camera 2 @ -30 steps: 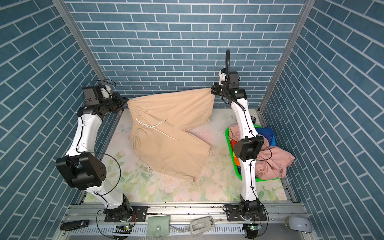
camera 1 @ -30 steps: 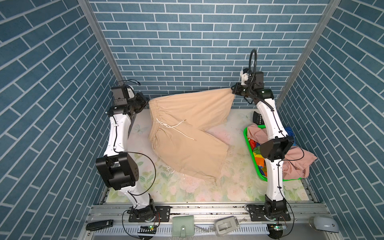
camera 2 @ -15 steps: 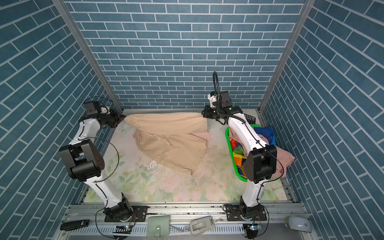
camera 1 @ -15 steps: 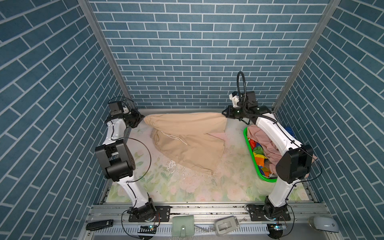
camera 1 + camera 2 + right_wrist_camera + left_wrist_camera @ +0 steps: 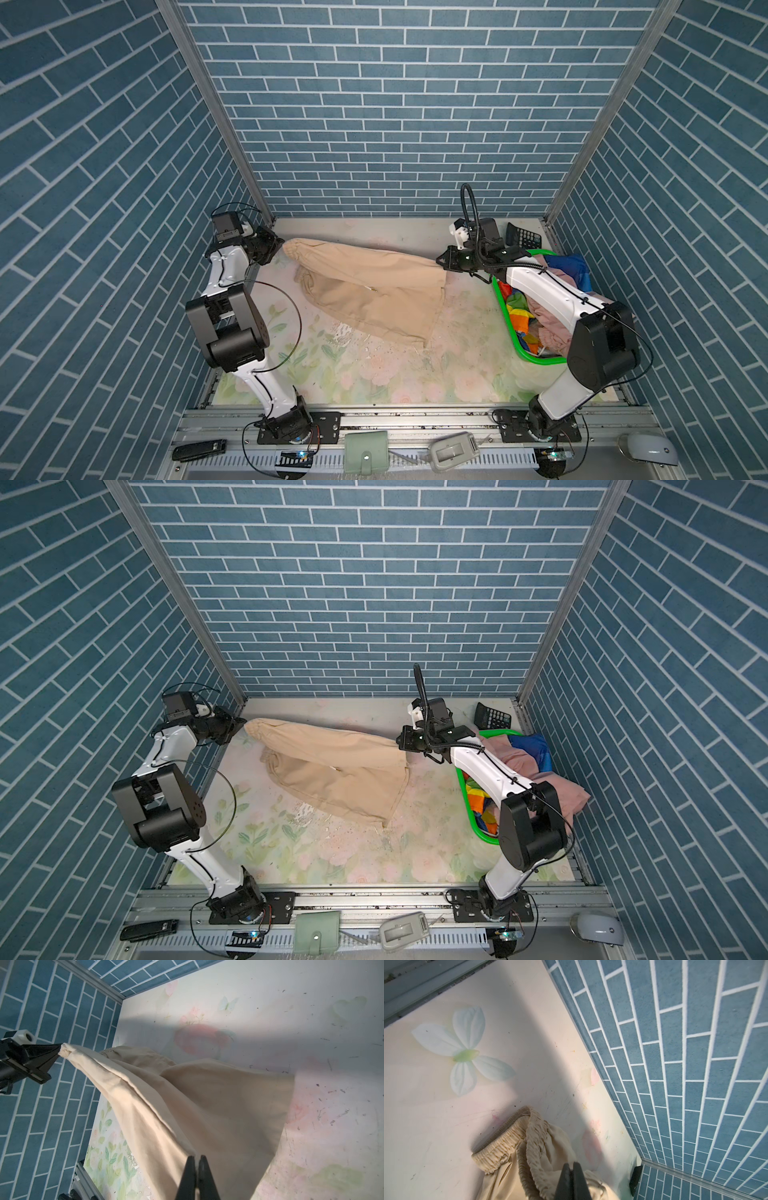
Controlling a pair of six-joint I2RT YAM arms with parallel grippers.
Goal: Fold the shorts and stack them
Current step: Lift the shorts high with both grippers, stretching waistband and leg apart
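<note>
1. Left gripper (image 5: 279,245): jaws are closed on the gathered elastic waistband of the beige shorts (image 5: 374,286). In the left wrist view the fingertips (image 5: 573,1164) pinch the waistband fold, and the rest of the band loops away from them onto the table (image 5: 446,1105).

2. Right gripper (image 5: 440,262): jaws are closed on the cloth edge at the opposite, leg end of the same beige shorts. In the right wrist view the fingertips (image 5: 196,1159) press together with the fabric clamped between them.

3. Beige shorts: the upper edge spans between the two grippers, raised off the table at both ends. The remaining cloth drapes down from that edge and spreads on the floral table surface on the near side of both grippers.

4. Green basket (image 5: 540,358): it sits beside and in front of the right gripper, under the right arm. The pink shorts (image 5: 565,789) lie in it and hang over its outer side. The rainbow-striped shorts (image 5: 478,800) lie bunched inside, against the wall nearer the gripper.

5. Calculator (image 5: 523,237): it lies just behind the right gripper, at the back wall.
</note>
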